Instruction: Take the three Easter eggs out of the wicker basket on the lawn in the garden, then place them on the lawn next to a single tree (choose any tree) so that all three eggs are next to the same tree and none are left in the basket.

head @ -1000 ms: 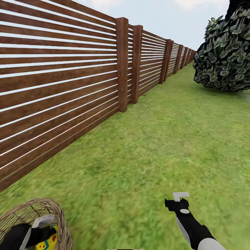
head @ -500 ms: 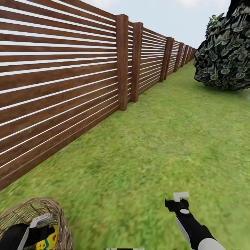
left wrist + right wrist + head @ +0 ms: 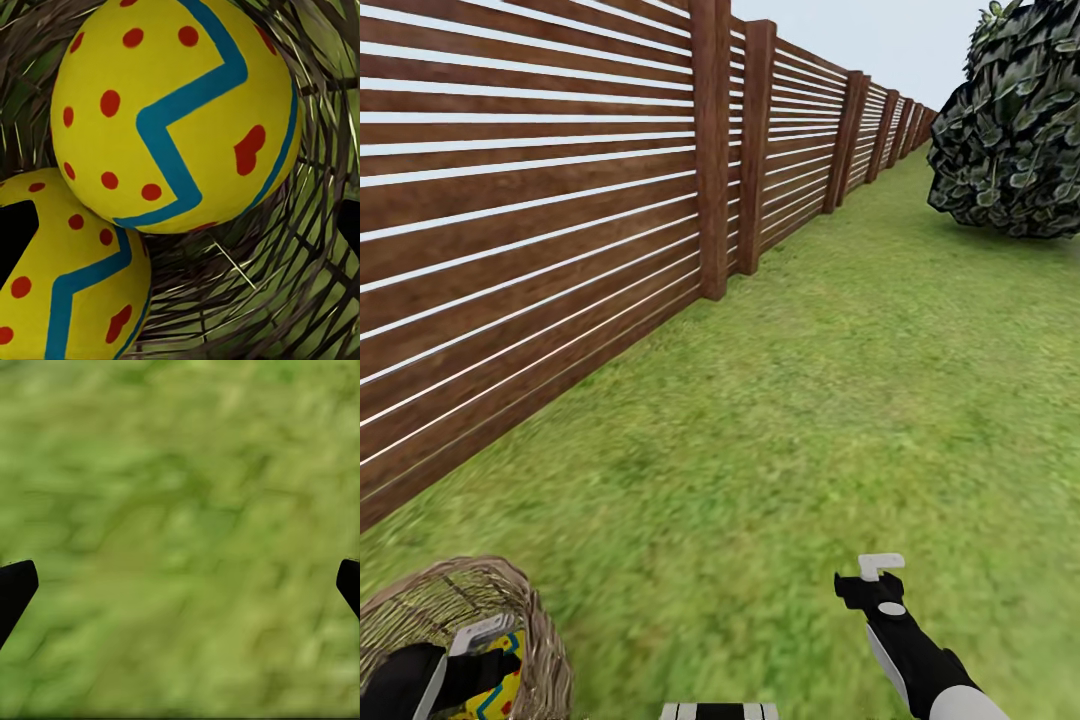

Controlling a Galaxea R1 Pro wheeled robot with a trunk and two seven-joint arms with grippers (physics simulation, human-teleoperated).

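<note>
At the lower left corner of the head view, the wicker basket (image 3: 510,620) stands on the lawn (image 3: 790,420) with the left gripper (image 3: 475,655) reaching down inside it. The left wrist view shows two Easter eggs, the upper egg (image 3: 172,112) resting on the lower egg (image 3: 75,285), both against the woven wall; a third egg cannot be made out. The left jaws are apart, with dark fingertips at the two side edges of the left wrist view. The right gripper (image 3: 868,578) hangs over bare grass at lower centre-right, its jaws apart and empty, with dark fingertips (image 3: 15,585) at the two side edges of its wrist view.

Risks, as judged: the smooth, rounded eggs may roll aside under a closing grip, and a finger snagged in the open weave could tip the tall basket.

Room for movement: the slatted wooden fence (image 3: 540,230) closes the left side, running to the upper centre. Open grass spreads through the middle and right. A dark leafy bush (image 3: 1010,130) sits at upper right.
</note>
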